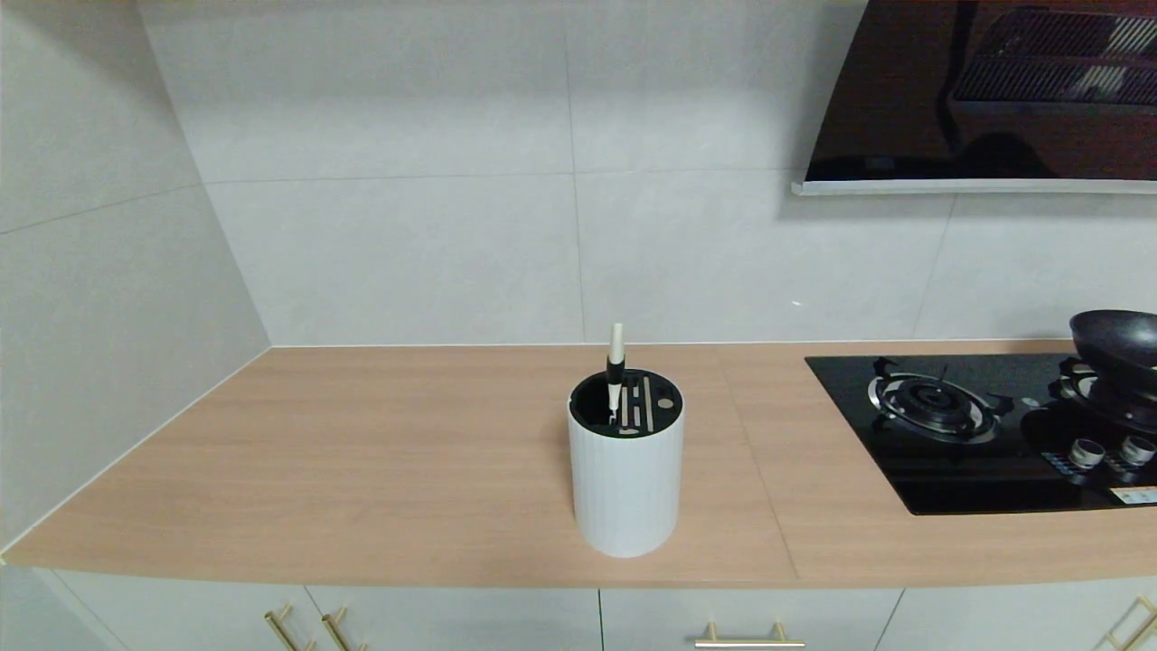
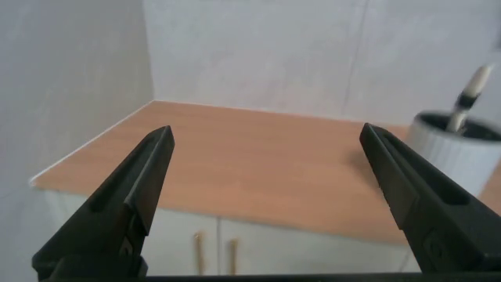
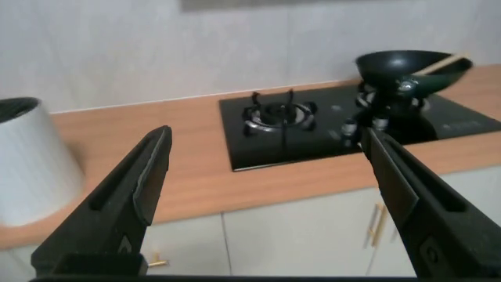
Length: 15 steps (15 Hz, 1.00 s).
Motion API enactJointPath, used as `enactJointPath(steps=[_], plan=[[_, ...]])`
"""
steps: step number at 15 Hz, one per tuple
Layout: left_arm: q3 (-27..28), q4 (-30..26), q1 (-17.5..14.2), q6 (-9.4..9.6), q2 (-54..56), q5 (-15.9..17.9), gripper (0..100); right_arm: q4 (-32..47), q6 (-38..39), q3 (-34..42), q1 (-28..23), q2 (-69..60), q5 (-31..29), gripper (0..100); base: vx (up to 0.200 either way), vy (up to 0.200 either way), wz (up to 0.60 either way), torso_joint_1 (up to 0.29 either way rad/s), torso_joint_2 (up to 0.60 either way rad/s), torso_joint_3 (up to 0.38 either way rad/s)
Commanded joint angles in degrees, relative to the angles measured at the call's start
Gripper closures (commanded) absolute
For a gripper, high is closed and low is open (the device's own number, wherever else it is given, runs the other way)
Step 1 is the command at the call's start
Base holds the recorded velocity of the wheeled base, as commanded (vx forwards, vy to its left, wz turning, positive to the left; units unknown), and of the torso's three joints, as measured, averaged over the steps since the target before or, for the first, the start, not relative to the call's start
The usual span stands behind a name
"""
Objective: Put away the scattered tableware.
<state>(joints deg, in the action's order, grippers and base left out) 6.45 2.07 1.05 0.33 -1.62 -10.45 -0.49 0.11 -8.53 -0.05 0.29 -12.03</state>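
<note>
Pale tiled wall (image 1: 407, 253) is standing behind a wooden counter (image 1: 380, 452) in the head view. A white holder (image 1: 625, 488) is standing on the counter, near its front edge. One utensil (image 1: 616, 366) with a white and black handle is sticking upright out of the holder's black top, on its 10 o'clock side. A black stove (image 1: 958, 452) is lying at 3 o'clock from the holder, well apart, and a dark wok (image 1: 1116, 339) is sitting on its 3 o'clock burner. A hood (image 1: 976, 90) is hanging at 1 o'clock.

In the left wrist view, the left gripper (image 2: 266, 133) is hovering in front of the counter, fingers spread wide and holding nothing. The holder (image 2: 454, 157) with the utensil (image 2: 468, 94) is showing beyond it.

In the right wrist view, the right gripper (image 3: 265, 133) is also spread wide and holding nothing. The stove (image 3: 313, 129), the wok (image 3: 407, 66) and the holder (image 3: 27, 157) are showing beyond it.
</note>
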Motion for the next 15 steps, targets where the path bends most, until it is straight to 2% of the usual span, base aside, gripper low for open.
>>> enactJointPath(steps=[1, 2, 3, 5, 6, 8, 9, 10, 11, 12, 13, 15], plan=[[-6.45, -0.05, -0.96, 1.52, 1.62, 2.36, 0, -5.84, -0.2, 6.16, -0.04, -0.29, 0.08, 0, 0.0, 0.0, 0.0, 0.0, 0.0, 0.0], [-6.45, -0.05, -0.96, 0.55, 1.62, 4.91, 0, -8.83, -1.16, 8.53, -0.04, -0.29, 0.17, 0, 0.0, 0.0, 0.0, 0.0, 0.0, 0.0], [-6.45, -1.37, -0.96, -0.33, 1.62, 6.93, 0, -7.42, -1.43, 8.53, -0.04, -0.29, 0.43, 0, 0.0, 0.0, 0.0, 0.0, 0.0, 0.0], [-6.45, -1.63, -0.96, -0.42, 1.62, 7.46, 0, -6.81, -1.43, 8.53, -0.04, -0.29, 0.43, 0, 0.0, 0.0, 0.0, 0.0, 0.0, 0.0], [-6.45, -2.07, -0.96, 3.45, 1.62, 10.71, 0, -2.41, -0.64, 8.53, -0.04, -0.2, 1.22, 0, 0.0, 0.0, 0.0, 0.0, 0.0, 0.0], [-6.45, -2.16, -0.96, 2.75, 1.62, 10.71, 0, -2.32, 1.21, 8.53, -0.04, -0.2, 3.42, 0, 0.0, 0.0, 0.0, 0.0, 0.0, 0.0], [-6.45, -2.07, -0.96, 0.37, 1.62, 10.71, 0, -2.32, 1.12, 8.53, -0.04, -0.2, 3.59, 0, 0.0, 0.0, 0.0, 0.0, 0.0, 0.0], [-6.45, -2.07, -0.96, 0.37, 1.62, 10.71, 0, -2.32, 1.12, 8.53, -0.04, -0.2, 3.59, 0, 0.0, 0.0, 0.0, 0.0, 0.0, 0.0], [-6.36, -2.07, -0.96, -0.5, 1.62, 10.45, 0, -1.09, -2.57, 8.53, -0.04, -0.2, 10.89, 0, 0.0, 0.0, 0.0, 0.0, 0.0, 0.0], [-6.36, -2.07, -0.96, -0.5, 1.62, 10.45, 0, 1.28, -4.68, 8.36, -0.04, -0.2, 11.94, 0, 0.0, 0.0, 0.0, 0.0, 0.0, 0.0], [-6.36, -2.07, -0.96, -0.5, 1.62, 10.45, 0, 0.4, -4.68, 8.53, -0.04, -0.2, 11.94, 0, 0.0, 0.0, 0.0, 0.0, 0.0, 0.0], [-6.36, -2.07, -0.96, -0.5, 1.62, 10.54, 0, 0.31, -1.78, 8.53, -0.04, -0.2, 11.94, 0, 0.0, 0.0, 0.0, 0.0, 0.0, 0.0]])
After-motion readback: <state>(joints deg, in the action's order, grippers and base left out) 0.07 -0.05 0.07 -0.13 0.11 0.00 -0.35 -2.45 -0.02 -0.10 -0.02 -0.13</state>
